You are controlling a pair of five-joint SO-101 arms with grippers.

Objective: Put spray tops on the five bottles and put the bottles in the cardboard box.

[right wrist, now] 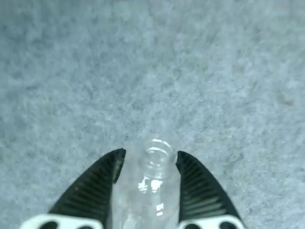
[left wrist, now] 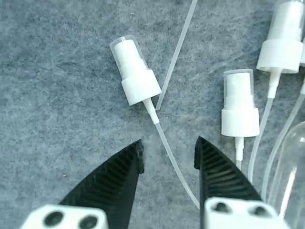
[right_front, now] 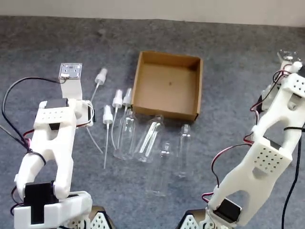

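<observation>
Left gripper (left wrist: 168, 141): fingers apart at lower centre, astride tube of spray top (left wrist: 136, 76); should grip the cap
Right gripper (right wrist: 150, 152): clamped on bottle (right wrist: 151, 191); hold neck steady

Left arm (right_front: 50, 138) and right arm (right_front: 269, 160) are white plastic, with red-black cables and ribbed black jaws

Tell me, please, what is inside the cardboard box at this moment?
Inside the cardboard box only its bare brown floor shows, with one small dark spot. The near wall covers a thin strip of floor just behind it, so that strip cannot be checked.
</observation>
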